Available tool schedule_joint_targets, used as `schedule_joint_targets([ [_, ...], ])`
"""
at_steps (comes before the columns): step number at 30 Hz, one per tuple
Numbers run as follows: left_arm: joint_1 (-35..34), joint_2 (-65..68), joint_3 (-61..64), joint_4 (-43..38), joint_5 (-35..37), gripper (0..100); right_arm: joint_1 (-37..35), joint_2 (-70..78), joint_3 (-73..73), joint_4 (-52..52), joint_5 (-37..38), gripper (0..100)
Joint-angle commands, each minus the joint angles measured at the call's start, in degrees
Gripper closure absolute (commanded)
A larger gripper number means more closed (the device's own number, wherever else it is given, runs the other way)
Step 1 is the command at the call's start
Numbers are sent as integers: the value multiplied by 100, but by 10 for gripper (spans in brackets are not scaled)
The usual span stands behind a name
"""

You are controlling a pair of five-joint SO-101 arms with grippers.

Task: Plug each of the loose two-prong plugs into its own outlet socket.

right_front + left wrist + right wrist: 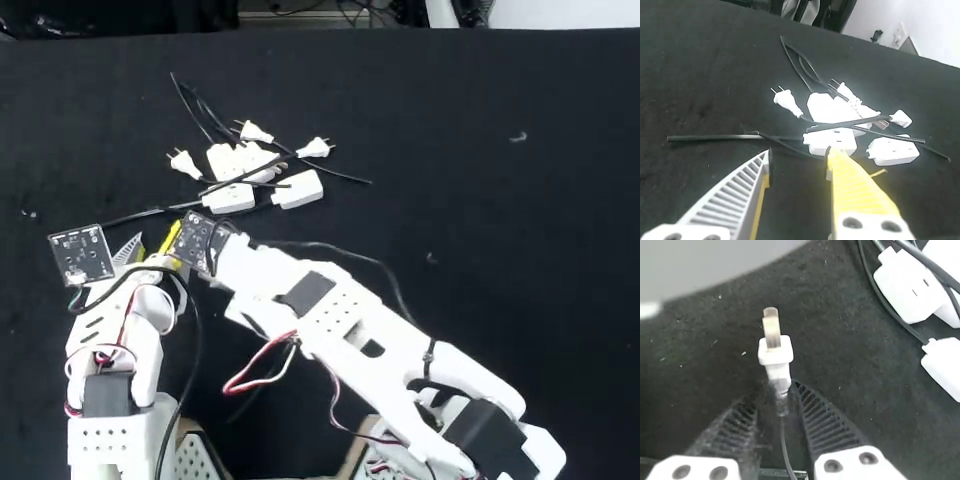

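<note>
My right gripper [777,390] is shut on a white two-prong plug [775,352], whose prongs point away from the wrist, above the black mat. My left gripper [797,160] stands open beside it, one grey finger [747,182] and one yellow finger [852,187], with nothing between them. Just ahead lie four white outlet sockets [830,141] [892,150] [826,106] in a heap with loose plugs [786,100] [847,92] [900,118] on black cords. From above, the heap [250,175] lies just beyond both wrists, near the left gripper [145,250].
A long black cord [715,137] runs across the mat in front of the left gripper. Other cords [200,105] trail off behind the heap. The right arm [340,320] crosses the table diagonally from the near right. The black mat [480,200] stretches to the right.
</note>
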Motion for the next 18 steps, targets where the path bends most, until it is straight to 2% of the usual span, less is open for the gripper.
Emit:
schedule_joint_targets([
  [1, 171, -62, -523, 413, 132, 804, -70, -66, -48, -149, -44, 988],
  [4, 541, -62, -497, 554, 9, 804, -79, -75, -57, -132, -44, 988],
  [7, 840, -62, -268, 545, -501, 807, -79, -189, -40, -114, -44, 988],
  [18, 848, -62, 268, 105, -677, 808, -79, -1868, 611, 167, -53, 988],
])
